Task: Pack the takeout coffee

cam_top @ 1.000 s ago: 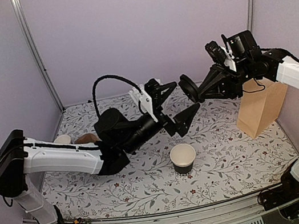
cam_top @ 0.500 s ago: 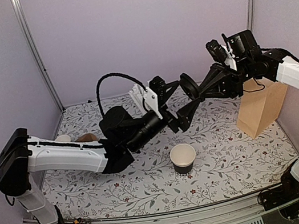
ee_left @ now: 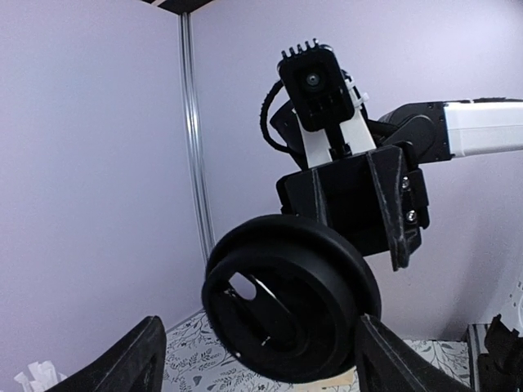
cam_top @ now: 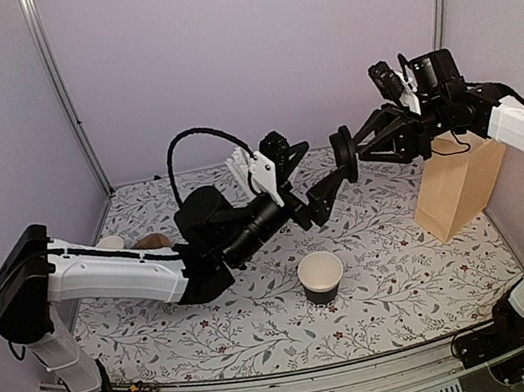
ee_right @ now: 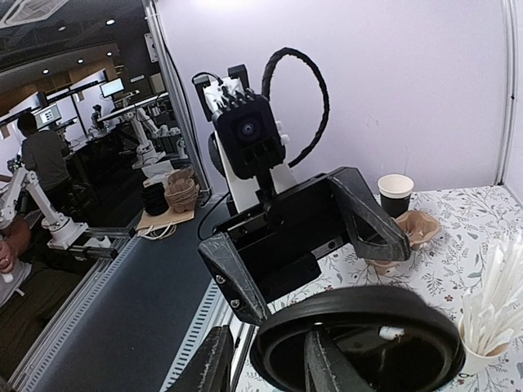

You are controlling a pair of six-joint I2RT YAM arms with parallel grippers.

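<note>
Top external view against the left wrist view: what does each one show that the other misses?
Only the top external shows the black cup standing open on the table and the brown paper bag. Only the left wrist shows the hollow face of the lid. Both show the lid between the two open grippers.

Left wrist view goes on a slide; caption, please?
The black lid is between the two open tools.

The lid is black; the cup is black with a white inside. The white counter carries grey leafy vines.
</note>
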